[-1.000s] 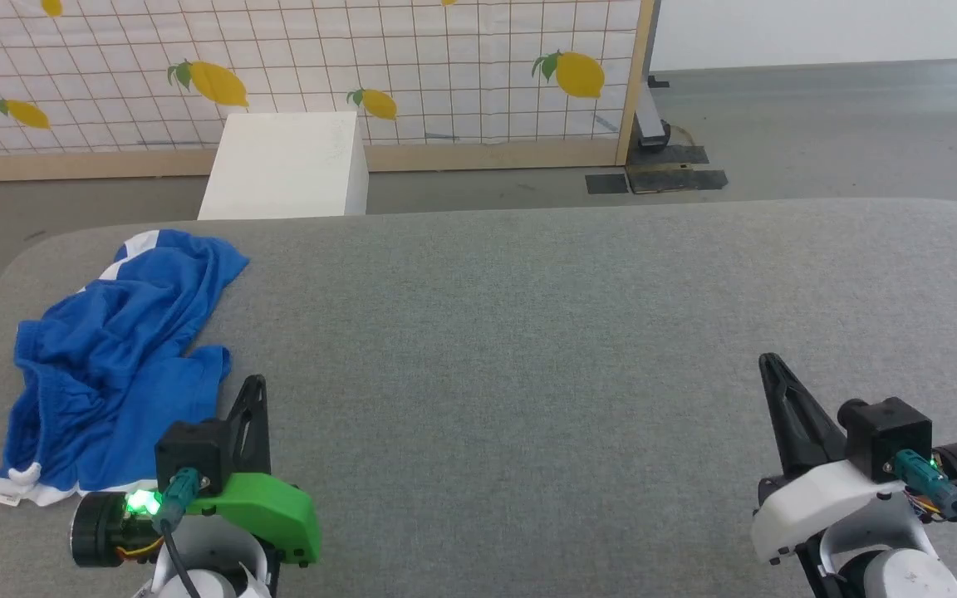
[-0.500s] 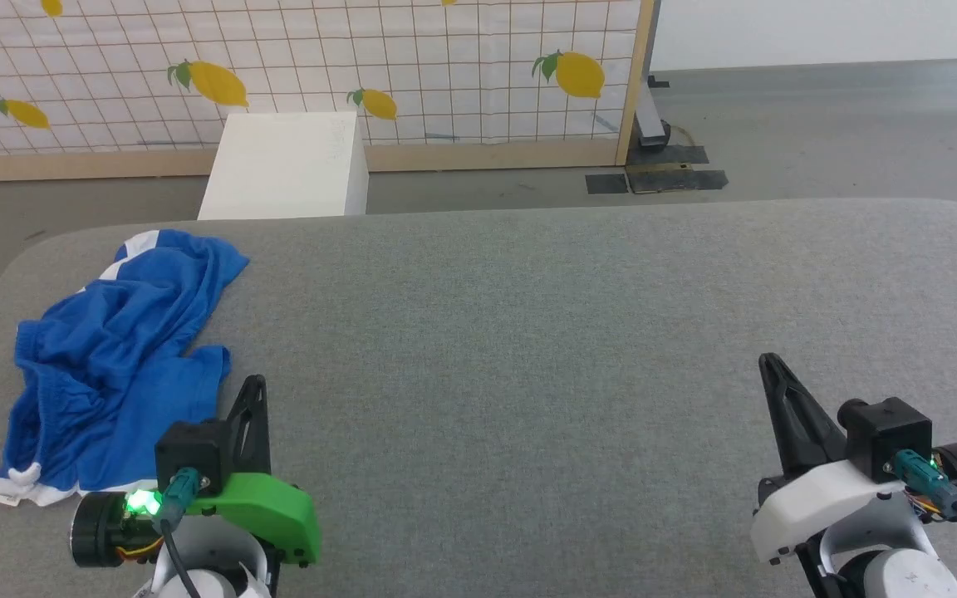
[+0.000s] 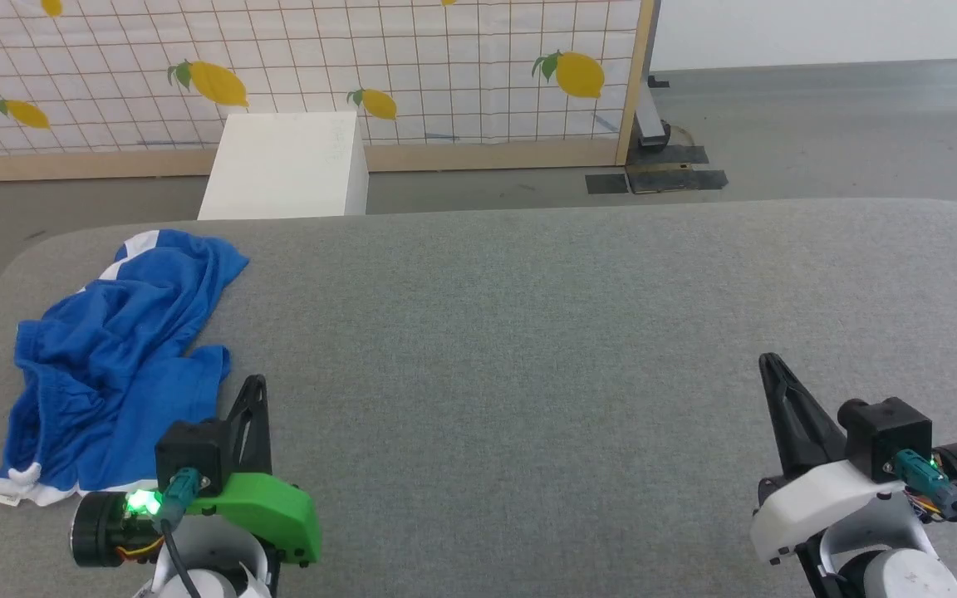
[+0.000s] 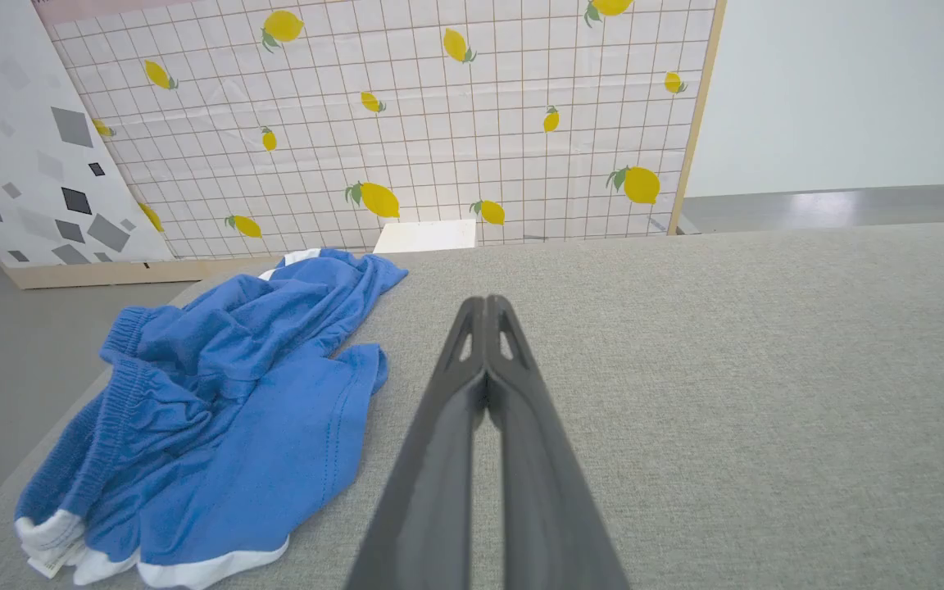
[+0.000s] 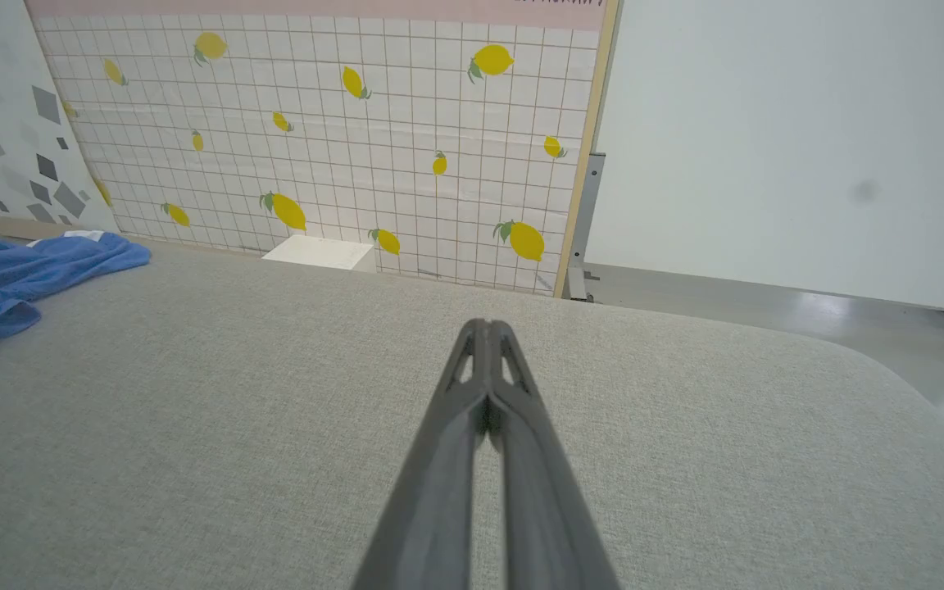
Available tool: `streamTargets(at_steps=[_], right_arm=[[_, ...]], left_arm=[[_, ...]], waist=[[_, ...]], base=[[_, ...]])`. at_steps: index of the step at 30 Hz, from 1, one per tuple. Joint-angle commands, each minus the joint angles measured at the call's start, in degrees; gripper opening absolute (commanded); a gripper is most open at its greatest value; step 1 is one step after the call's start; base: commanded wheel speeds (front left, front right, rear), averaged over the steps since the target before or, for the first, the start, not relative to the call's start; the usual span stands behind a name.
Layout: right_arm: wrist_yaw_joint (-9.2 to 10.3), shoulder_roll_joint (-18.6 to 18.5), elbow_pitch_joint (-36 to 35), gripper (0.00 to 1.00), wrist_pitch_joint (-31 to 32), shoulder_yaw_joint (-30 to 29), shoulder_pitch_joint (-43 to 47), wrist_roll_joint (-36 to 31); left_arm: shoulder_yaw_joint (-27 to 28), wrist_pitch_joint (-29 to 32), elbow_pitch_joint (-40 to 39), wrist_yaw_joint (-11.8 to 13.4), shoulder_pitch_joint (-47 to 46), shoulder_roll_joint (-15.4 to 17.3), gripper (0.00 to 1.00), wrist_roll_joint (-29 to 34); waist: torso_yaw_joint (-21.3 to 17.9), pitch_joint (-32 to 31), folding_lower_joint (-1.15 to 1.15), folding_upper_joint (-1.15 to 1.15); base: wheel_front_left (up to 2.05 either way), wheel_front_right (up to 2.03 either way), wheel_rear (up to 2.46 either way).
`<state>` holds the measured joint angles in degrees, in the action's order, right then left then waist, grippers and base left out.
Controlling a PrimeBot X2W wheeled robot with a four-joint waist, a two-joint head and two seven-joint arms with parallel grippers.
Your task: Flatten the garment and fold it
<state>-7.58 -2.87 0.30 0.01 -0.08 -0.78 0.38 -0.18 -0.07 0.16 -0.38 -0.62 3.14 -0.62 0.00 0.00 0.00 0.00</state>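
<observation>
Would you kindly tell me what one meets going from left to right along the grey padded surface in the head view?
garment → left gripper → right gripper

Both jaws pressed together (empty)

Head view: garment [image 3: 113, 365] lies on the table [image 3: 528, 332], left side of frame, by the table's left edge. Left gripper [image 3: 255, 384] sits lower left, just right of the garment's near end, not touching. Right gripper [image 3: 769, 362] sits lower right, well apart. Box [image 3: 287, 166] stands behind the table, upper left, with the panel [image 3: 445, 66] behind the box.
</observation>
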Motion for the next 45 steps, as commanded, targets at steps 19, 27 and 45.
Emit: streamTargets(at_steps=[19,27,45], right_arm=[[0.01,0.0,1.7,1.0,-2.1,-0.8,0.9,2.5],[0.02,0.0,2.2,1.0,-3.1,-0.9,1.0,3.0],[0.03,0.0,3.9,1.0,-5.6,-0.5,0.8,3.6]], left_arm=[[-1.4,-2.1,1.9,0.8,-0.1,0.0,1.0,-1.0],[-1.3,-3.1,2.5,1.4,-0.2,0.0,1.0,-1.3],[-0.9,-5.6,3.7,2.5,0.2,0.0,1.0,-1.9]], waist=[[0.3,0.1,0.0,0.0],[1.7,0.2,0.0,0.0],[10.0,1.2,0.0,0.0]], base=[[0.0,0.0,0.0],[0.0,0.0,0.0],[0.0,0.0,0.0]])
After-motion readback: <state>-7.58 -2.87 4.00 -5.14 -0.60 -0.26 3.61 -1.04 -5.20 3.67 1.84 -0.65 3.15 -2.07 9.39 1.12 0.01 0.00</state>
